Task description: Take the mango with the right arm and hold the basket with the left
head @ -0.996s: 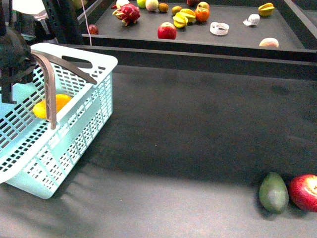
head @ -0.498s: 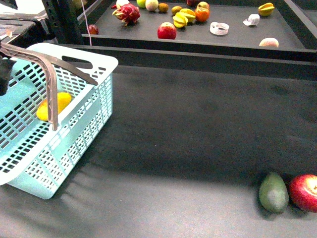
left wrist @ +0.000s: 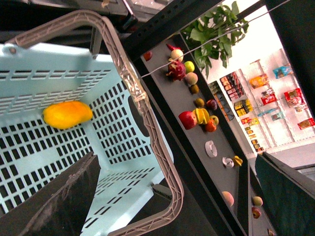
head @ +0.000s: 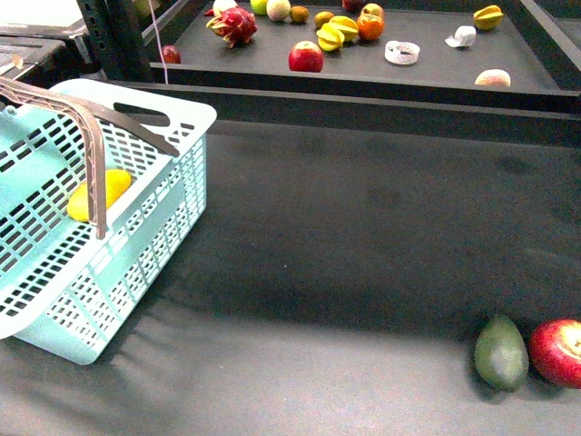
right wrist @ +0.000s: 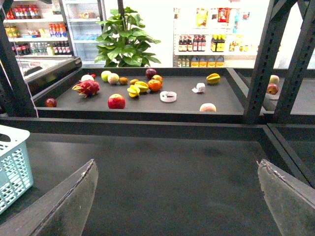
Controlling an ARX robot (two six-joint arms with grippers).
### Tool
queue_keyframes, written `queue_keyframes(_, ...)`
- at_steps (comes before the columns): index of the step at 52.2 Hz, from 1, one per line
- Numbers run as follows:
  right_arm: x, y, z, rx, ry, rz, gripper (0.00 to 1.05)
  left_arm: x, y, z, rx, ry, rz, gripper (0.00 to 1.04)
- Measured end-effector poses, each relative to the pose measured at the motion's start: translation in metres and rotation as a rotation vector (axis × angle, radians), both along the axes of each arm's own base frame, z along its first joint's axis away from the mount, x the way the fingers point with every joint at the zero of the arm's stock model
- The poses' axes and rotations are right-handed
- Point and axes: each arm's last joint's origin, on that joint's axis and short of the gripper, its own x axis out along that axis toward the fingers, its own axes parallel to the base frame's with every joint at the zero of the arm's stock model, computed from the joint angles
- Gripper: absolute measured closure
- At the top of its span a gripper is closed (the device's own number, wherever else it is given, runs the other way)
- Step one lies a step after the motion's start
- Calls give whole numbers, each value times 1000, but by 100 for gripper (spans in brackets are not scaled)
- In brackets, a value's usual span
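The pale turquoise basket [head: 172,182] stands at the left of the dark table, its grey-brown handle [head: 91,163] raised. The yellow-orange mango [head: 98,193] lies inside it on the floor. Neither arm shows in the front view. In the left wrist view my left gripper [left wrist: 174,160] is open above the basket [left wrist: 123,123], with the handle [left wrist: 147,113] running between its fingers without touching them; the mango [left wrist: 67,114] lies below. My right gripper [right wrist: 177,163] is open over bare table with nothing in it, and a basket corner [right wrist: 12,162] shows at that view's edge.
A dark green avocado-shaped fruit [head: 501,352] and a red apple [head: 556,351] lie at the table's near right. Behind a raised black edge, a rear shelf holds a dragon fruit [head: 233,24], an apple [head: 306,56], starfruits and other fruit. Black frame posts [right wrist: 266,54] stand at the right.
The black left arm that hung over the basket's left side has drawn back out of the front view. The basket, its raised handle and the mango stay in place.
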Motion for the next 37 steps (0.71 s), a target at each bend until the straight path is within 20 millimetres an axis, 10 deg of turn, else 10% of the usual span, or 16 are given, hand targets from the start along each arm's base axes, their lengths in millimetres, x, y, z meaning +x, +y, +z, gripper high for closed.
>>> queue_keyframes(18,0,0,0,0,0,0,8,-22,10,4,130,-4,-13,7)
queue_keyframes(28,0,0,0,0,0,0,8,-44,-11,-6,751,-57,-246,50)
queue_keyframes(37,0,0,0,0,0,0,8,-63,-24,-5,864,-43,-253,92)
